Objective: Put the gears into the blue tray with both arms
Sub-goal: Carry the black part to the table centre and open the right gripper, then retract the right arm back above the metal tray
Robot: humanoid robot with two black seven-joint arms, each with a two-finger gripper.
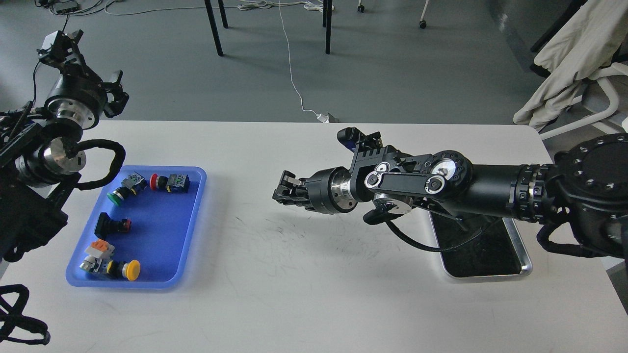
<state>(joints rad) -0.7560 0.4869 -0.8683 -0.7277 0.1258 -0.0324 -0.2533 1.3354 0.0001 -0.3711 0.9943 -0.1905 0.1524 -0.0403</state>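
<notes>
scene: a white table (304, 274) seen from above, two black arms reaching in from the left and right edges.
right tool (280, 189): at the far end of the right arm, stretched out low over the middle of the table and pointing left. its fingers sit close together with only a narrow gap. whether a gear is pinched between them is too small to tell.
left tool (59, 41): raised high at the far left, beyond the table's back edge, over the grey floor. its fingers are spread wide open.
blue tray (194, 215): well to the left of the right tool, flat on the table, below and in front of the left tool. bare table lies between the right tool and the tray's right rim.
tray contents: colour-capped push-buttons (169, 182), with green, red, orange and yellow caps, along the tray's back and left side. the middle and front of its right half are bare blue.
steel tray (522, 255): to the right of the right tool, under the right arm's forearm, near the table's right edge. its dark inside is partly hidden by the arm and a black cable.
gears: none can be made out in this view, neither in the blue tray nor in the visible part of the steel tray.
</notes>
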